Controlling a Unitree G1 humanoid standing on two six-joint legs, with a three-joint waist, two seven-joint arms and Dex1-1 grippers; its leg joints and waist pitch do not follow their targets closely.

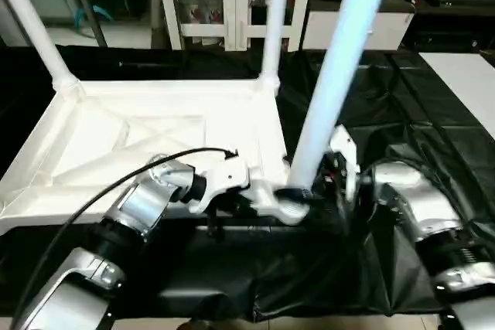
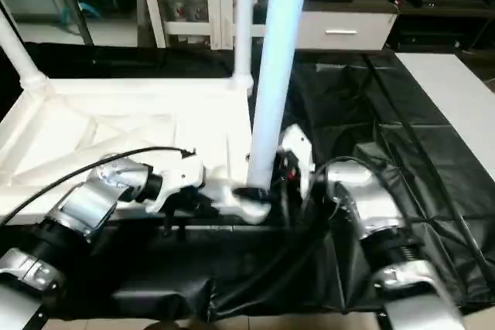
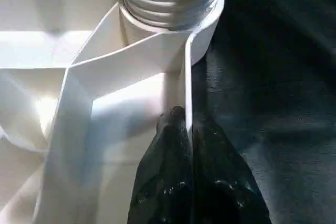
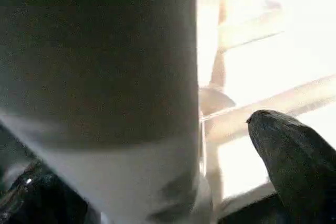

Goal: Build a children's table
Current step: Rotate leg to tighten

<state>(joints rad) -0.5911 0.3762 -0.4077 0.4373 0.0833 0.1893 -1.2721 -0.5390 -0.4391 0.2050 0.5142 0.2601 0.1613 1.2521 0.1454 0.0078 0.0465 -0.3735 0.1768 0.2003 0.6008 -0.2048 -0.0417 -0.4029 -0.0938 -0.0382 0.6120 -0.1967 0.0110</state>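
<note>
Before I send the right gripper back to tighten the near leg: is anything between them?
Nothing visible. The right gripper stands open right beside the near leg, which stands upright in the tabletop's corner socket, with no object between finger and tube.

The left arm (image 1: 116,229) comes up from about seven o'clock in the head views, its silver forearm angled toward two o'clock, with a black cable arching over it. Its white wrist (image 1: 224,179) lies nearly level, pointing toward three o'clock. The left gripper (image 3: 188,129) has its two black fingers (image 3: 168,171) pressed together. The right arm (image 1: 433,229) enters from about five o'clock and bends in toward nine o'clock. One black finger (image 4: 294,156) of the right gripper (image 2: 290,164) shows in its wrist view; the jaws stand wide apart.
</note>
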